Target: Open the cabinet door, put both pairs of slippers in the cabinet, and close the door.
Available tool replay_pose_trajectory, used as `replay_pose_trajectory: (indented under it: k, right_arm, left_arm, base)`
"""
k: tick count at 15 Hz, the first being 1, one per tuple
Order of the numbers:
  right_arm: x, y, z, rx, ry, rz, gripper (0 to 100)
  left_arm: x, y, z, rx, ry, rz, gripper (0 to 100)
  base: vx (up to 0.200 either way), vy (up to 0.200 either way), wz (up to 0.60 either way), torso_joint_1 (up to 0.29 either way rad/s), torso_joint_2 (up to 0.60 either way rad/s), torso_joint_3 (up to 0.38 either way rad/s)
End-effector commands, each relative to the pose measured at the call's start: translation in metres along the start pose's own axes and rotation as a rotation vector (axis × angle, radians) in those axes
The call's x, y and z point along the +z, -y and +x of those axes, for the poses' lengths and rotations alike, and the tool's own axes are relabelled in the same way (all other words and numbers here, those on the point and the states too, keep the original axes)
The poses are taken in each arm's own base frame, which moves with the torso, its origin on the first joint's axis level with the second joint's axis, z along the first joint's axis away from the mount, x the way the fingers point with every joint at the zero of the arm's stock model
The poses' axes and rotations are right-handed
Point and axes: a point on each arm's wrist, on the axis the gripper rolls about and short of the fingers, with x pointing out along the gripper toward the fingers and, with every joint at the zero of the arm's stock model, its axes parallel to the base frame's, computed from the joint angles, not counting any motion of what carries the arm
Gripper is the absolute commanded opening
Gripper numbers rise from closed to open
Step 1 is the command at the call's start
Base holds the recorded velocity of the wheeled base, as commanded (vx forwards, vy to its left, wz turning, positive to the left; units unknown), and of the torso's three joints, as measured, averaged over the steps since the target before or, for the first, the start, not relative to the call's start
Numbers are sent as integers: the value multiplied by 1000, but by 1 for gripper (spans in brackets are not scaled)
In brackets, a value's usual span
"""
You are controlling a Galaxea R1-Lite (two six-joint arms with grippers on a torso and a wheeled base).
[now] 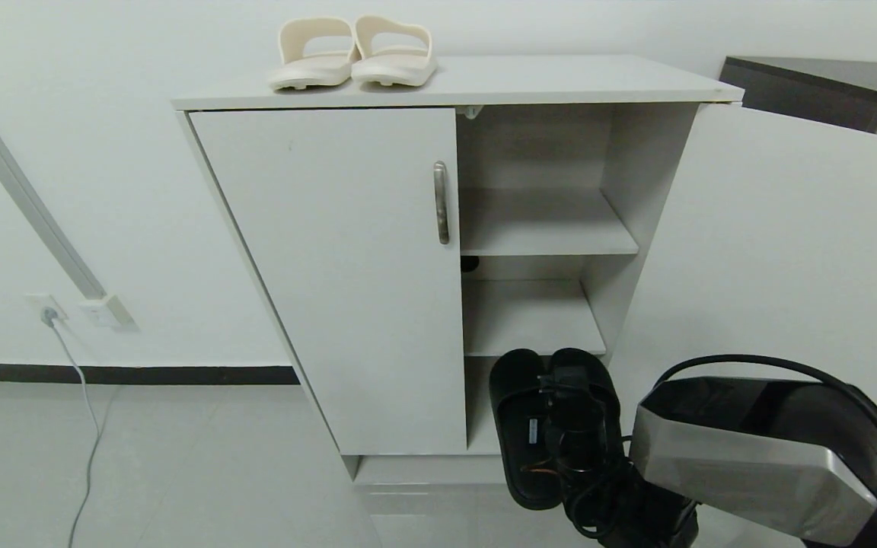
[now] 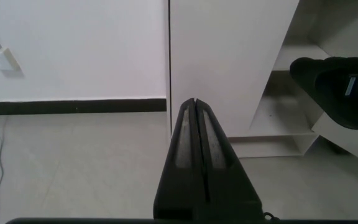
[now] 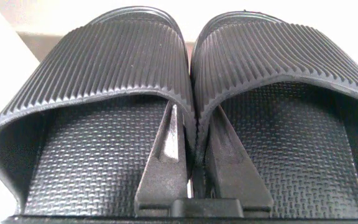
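The head view looks forward and down from slightly above the cabinet (image 1: 324, 281). It faces the cabinet's front at middling range, taking in the top surface and the open right side. The left wrist view sits lower and off to the left, sighting along the left gripper (image 2: 194, 104) toward the closed door and the floor (image 2: 73, 168). The right wrist view is very close, looking along the right gripper (image 3: 194, 124) between the black slippers (image 3: 104, 74). All three views share those slippers, and the head and left wrist views share the cabinet front.
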Motion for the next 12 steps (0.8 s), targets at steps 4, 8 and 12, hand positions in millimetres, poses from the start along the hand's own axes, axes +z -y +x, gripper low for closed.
replay_pose_trajectory:
  k: [4,8,12]
  right_arm:
    - [-2,0,1,0,0,0,0]
    - [4,-1,0,2,13,11,0]
    - [8,-1,-1,1,21,16,0]
  left_arm:
    - [0,0,0,0,-1,0,0]
    - [0,0,0,0,-1,0,0]
    - [0,0,0,0,-1,0,0]
  base:
    - [0,0,0,0,0,0]
    - [150,0,0,-2,1,1]
    - [200,0,0,4,6,2]
